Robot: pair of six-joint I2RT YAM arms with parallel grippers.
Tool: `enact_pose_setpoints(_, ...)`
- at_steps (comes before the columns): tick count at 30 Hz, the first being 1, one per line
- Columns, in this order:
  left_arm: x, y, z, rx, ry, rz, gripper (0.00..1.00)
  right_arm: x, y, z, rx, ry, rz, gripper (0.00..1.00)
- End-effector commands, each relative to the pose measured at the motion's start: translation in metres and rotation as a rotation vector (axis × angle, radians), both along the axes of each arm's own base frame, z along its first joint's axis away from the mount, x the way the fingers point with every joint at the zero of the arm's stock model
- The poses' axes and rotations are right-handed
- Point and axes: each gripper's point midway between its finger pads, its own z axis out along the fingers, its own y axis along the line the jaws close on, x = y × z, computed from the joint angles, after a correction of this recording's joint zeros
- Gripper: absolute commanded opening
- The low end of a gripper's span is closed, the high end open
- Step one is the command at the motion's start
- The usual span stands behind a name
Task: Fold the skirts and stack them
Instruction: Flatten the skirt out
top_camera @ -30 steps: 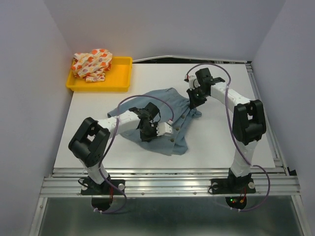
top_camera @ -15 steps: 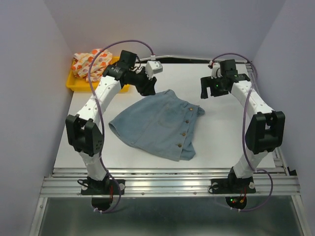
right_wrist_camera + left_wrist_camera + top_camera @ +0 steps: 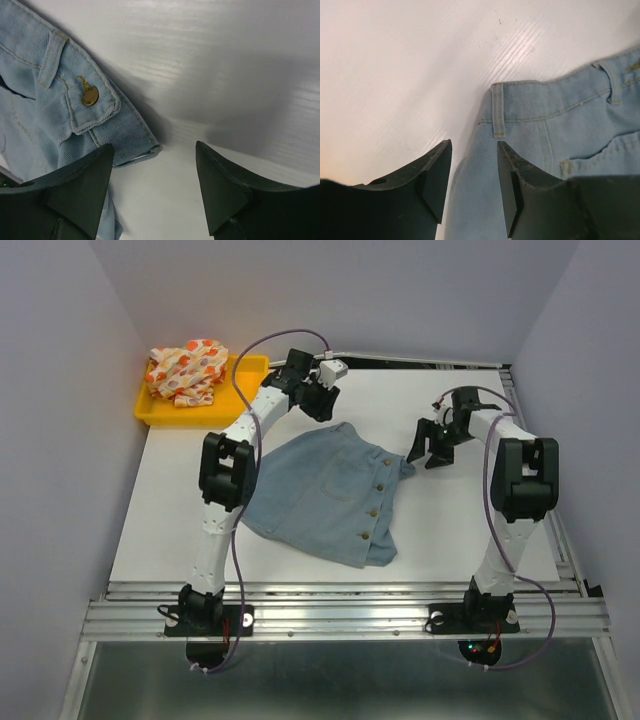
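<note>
Nothing is folded yet: the denim skirt (image 3: 325, 495) is spread mid-frame on the counter (image 3: 460, 530), and the spotted skirt (image 3: 185, 370) is bunched in the tray (image 3: 240, 390), upper left. The left fingers (image 3: 432, 175) and right fingers (image 3: 80, 185) are parted and empty.

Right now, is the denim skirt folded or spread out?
Spread out, unfolded. The denim skirt lies flat on the table, its full button row showing from waistband to hem.

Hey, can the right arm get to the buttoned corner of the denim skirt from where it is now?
Probably yes: the right gripper is open just beside the denim skirt, with its buttoned corner at the fingertips and nothing between them.
</note>
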Motion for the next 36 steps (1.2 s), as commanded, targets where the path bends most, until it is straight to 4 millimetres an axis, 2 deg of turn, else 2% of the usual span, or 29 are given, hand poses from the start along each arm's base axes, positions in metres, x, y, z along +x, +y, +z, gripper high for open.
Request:
enact_pose_setpoints(1,0.022,-0.016,0.03,-0.092,-0.078,0.029,0.53,-0.019,0.021,-0.003,0.133,0.094,-0.019,0.71)
enact_pose_setpoints(3,0.021,-0.023,0.019,-0.097,-0.064,0.01,0.54,-0.028,0.028,-0.007,0.177,0.133,-0.014,0.71)
enact_pose_setpoints(4,0.019,-0.026,0.005,-0.089,-0.041,-0.001,0.54,-0.035,0.03,-0.013,0.189,0.16,-0.012,0.71)
enact_pose_setpoints(5,0.017,-0.029,-0.001,-0.083,-0.034,-0.01,0.54,-0.038,0.031,-0.016,0.2,0.173,-0.011,0.71)
enact_pose_setpoints(6,0.011,-0.032,-0.017,-0.062,-0.006,-0.021,0.54,-0.04,0.033,-0.019,0.21,0.185,-0.009,0.71)
enact_pose_setpoints(9,0.002,-0.035,-0.039,-0.022,0.029,-0.046,0.54,-0.042,0.034,-0.033,0.224,0.229,-0.015,0.69)
enact_pose_setpoints(11,-0.005,-0.039,-0.052,-0.022,0.062,-0.076,0.54,-0.042,0.04,-0.036,0.264,0.252,-0.008,0.61)
enact_pose_setpoints(14,-0.025,-0.045,-0.065,-0.016,0.14,-0.135,0.5,-0.031,0.051,-0.02,0.355,0.228,0.023,0.42)
enact_pose_setpoints(15,-0.028,-0.049,-0.064,-0.025,0.15,-0.16,0.48,-0.023,0.053,-0.01,0.377,0.197,0.044,0.24)
enact_pose_setpoints(16,-0.032,-0.048,-0.062,-0.025,0.158,-0.172,0.43,-0.018,0.054,-0.004,0.379,0.18,0.053,0.14)
enact_pose_setpoints(17,-0.033,-0.046,-0.06,-0.023,0.16,-0.176,0.22,-0.013,0.054,0.001,0.379,0.161,0.062,0.05)
enact_pose_setpoints(18,-0.034,-0.043,-0.057,-0.018,0.152,-0.184,0.11,-0.006,0.049,0.009,0.368,0.126,0.064,0.01)
enact_pose_setpoints(19,-0.032,-0.042,-0.042,-0.029,0.124,-0.186,0.0,0.008,0.046,0.022,0.348,0.069,0.075,0.01)
enact_pose_setpoints(20,-0.031,-0.039,-0.034,-0.035,0.114,-0.182,0.0,0.017,0.044,0.03,0.325,0.026,0.078,0.01)
enact_pose_setpoints(21,-0.024,-0.033,-0.009,-0.061,0.063,-0.17,0.0,0.037,0.031,0.049,0.258,-0.068,0.071,0.01)
enact_pose_setpoints(23,-0.015,-0.025,0.023,-0.094,-0.011,-0.156,0.0,0.058,0.021,0.073,0.179,-0.178,0.078,0.01)
enact_pose_setpoints(24,-0.007,-0.016,0.055,-0.12,-0.094,-0.142,0.0,0.068,0.011,0.087,0.104,-0.252,0.086,0.01)
enact_pose_setpoints(25,-0.001,-0.012,0.076,-0.133,-0.162,-0.142,0.0,0.082,0.005,0.112,0.06,-0.34,0.096,0.01)
enact_pose_setpoints(27,0.0,-0.001,0.103,-0.115,-0.249,-0.153,0.0,0.091,-0.009,0.134,-0.05,-0.452,0.145,0.01)
enact_pose_setpoints(28,-0.004,0.008,0.123,-0.096,-0.303,-0.151,0.0,0.093,-0.012,0.145,-0.081,-0.495,0.159,0.01)
enact_pose_setpoints(29,-0.005,0.014,0.131,-0.056,-0.363,-0.191,0.0,0.088,-0.015,0.162,-0.11,-0.55,0.179,0.01)
enact_pose_setpoints(31,-0.026,0.028,0.139,-0.037,-0.39,-0.235,0.0,0.083,-0.022,0.173,-0.194,-0.645,0.255,0.01)
enact_pose_setpoints(32,-0.033,0.035,0.138,-0.012,-0.423,-0.282,0.0,0.072,-0.018,0.196,-0.225,-0.717,0.289,0.01)
enact_pose_setpoints(33,-0.057,0.042,0.129,-0.009,-0.422,-0.317,0.0,0.059,-0.013,0.177,-0.259,-0.724,0.376,0.01)
enact_pose_setpoints(34,-0.069,0.048,0.122,0.005,-0.433,-0.343,0.0,0.047,-0.01,0.174,-0.273,-0.74,0.424,0.01)
enact_pose_setpoints(35,-0.076,0.053,0.12,0.048,-0.508,-0.403,0.0,0.032,-0.007,0.188,-0.315,-0.813,0.496,0.01)
enact_pose_setpoints(36,-0.108,0.063,0.095,0.071,-0.486,-0.445,0.0,0.011,0.002,0.157,-0.32,-0.781,0.562,0.01)
